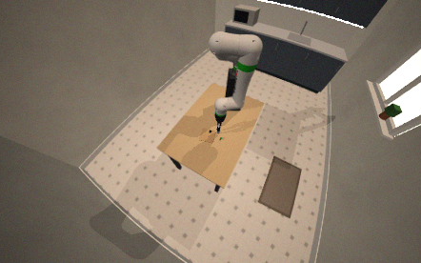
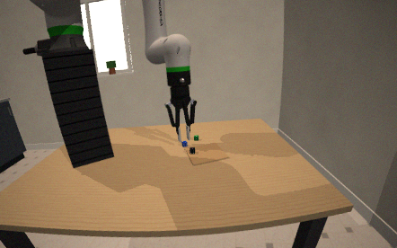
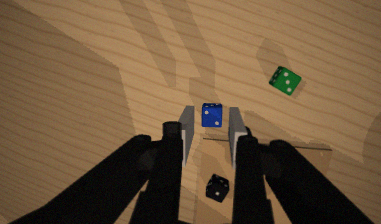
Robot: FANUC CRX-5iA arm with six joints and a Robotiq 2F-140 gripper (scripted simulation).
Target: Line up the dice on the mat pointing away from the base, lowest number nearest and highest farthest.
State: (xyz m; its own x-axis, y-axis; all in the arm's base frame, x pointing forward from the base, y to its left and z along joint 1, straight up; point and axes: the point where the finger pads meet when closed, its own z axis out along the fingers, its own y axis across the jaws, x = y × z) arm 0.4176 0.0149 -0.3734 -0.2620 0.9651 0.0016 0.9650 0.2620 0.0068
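In the top view, the white arm [image 1: 247, 78] reaches over the wooden tabletop [image 1: 182, 138] [image 2: 127, 208] [image 3: 51, 105], and its black gripper [image 1: 218, 131] [image 2: 183, 138] [image 3: 211, 120] points down near the thin mat [image 1: 208, 137] [image 2: 209, 158] [image 3: 211, 157]. The black die [image 1: 210, 131] [image 2: 192, 150] [image 3: 217, 189] and the green die [image 1: 221, 138] [image 2: 196, 137] [image 3: 286, 81] are only small spots here, on two different sides of the fingers, and their numbers are too small to read. A brown rug [image 1: 280, 187] lies on the floor beside the table. In the exterior view, the fingers are low over the tabletop, with a narrow gap between them. The blue die [image 2: 184, 144] [image 3: 212, 115] is near below their tips, the green die is farther back, and the black die is nearer to the camera, on the mat. In the wrist view, the fingers stand parted, a little wider than the blue die, and they hold nothing. The blue die appears between the two tips, with a space on each side; it is off the mat, just beside its edge, and shows two pips on top. The green die also lies off the mat, well apart from the fingers, with three pips on top. The black die rests on the mat, turned at an angle, and its upper face shows one pip.
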